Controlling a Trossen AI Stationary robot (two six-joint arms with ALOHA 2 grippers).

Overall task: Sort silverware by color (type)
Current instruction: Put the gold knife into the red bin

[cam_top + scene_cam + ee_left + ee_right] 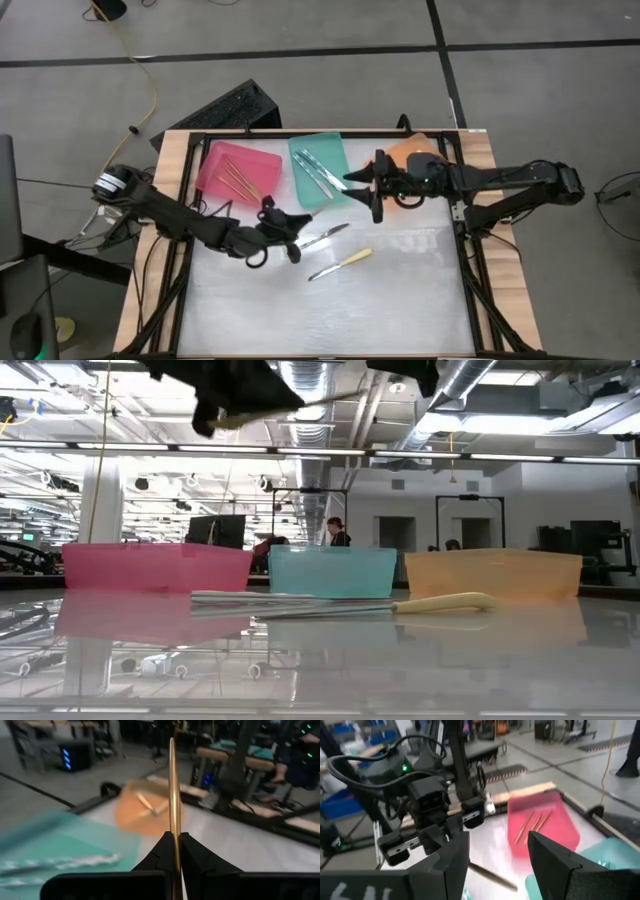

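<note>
1. The tabletop (400,290) was pale and glossy, framed in light wood, on a grey tiled floor.
2. Pink tray (236,172), teal tray (322,168) and orange tray (412,150) stood along its far edge, holding silverware.
3. The left gripper (283,233) was clamped shut on an orange-tan utensil (172,795), above the tabletop.
4. The right gripper (372,186), jaws open and empty, hung between the teal and orange trays.
5. A pale yellow utensil (342,264) and a second utensil (325,236) lay mid-tabletop.
6. An open workshop with ceiling ducts lay behind.

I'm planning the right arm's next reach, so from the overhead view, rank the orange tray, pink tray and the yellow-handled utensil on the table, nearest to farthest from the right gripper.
From the right gripper:
1. Orange tray, just behind it.
2. Yellow-handled utensil, on the open table in front.
3. Pink tray, far across, on the left arm's side.
</note>
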